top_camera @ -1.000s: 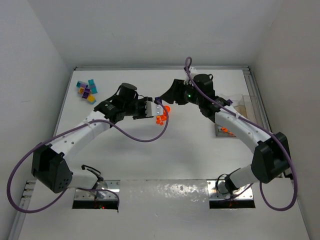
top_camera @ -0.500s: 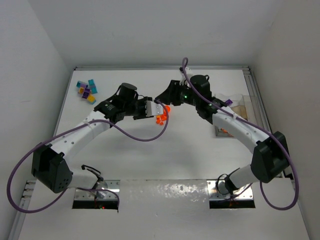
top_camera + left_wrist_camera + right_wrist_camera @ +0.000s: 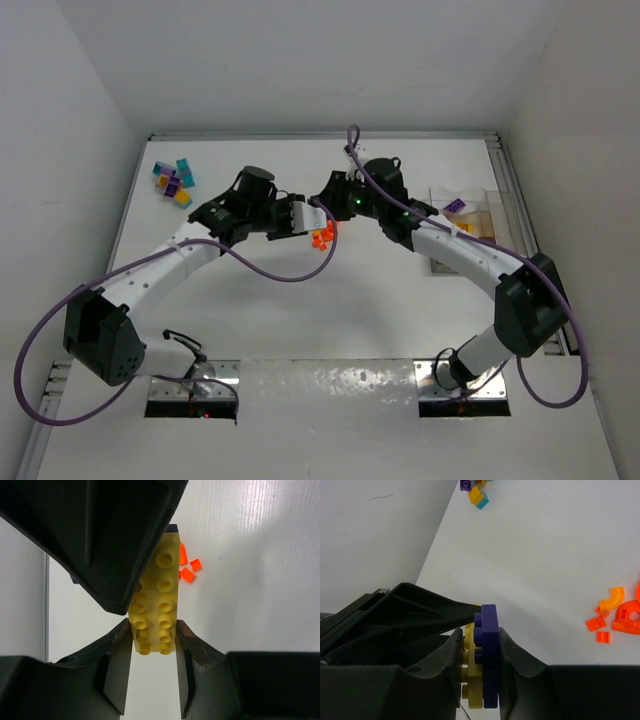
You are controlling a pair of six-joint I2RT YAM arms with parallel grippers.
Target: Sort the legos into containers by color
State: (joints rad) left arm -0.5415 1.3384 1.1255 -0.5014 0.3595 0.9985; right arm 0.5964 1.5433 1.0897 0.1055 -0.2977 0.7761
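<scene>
A yellow brick (image 3: 155, 605) is being clamped by one end between the closed jaws of the left gripper (image 3: 306, 216), just beside the orange heap (image 3: 321, 238). A purple brick (image 3: 489, 655) stuck to its face is being pinched by the right gripper (image 3: 330, 198), whose fingers are being pressed against either side of the joined pair. The pair is being held from opposite ends, it is judged, so that the two colours can be pulled apart before either is dropped into the containers (image 3: 470, 215), which are being kept well to the right of the orange heap. The studded yellow face is being shown only in the left wrist view, where the purple piece is being reduced to a dark sliver. The purple brick's full side is being shown only in the right wrist view. A mixed cluster (image 3: 173, 178) is being left unsorted well to the left of the heap.
</scene>
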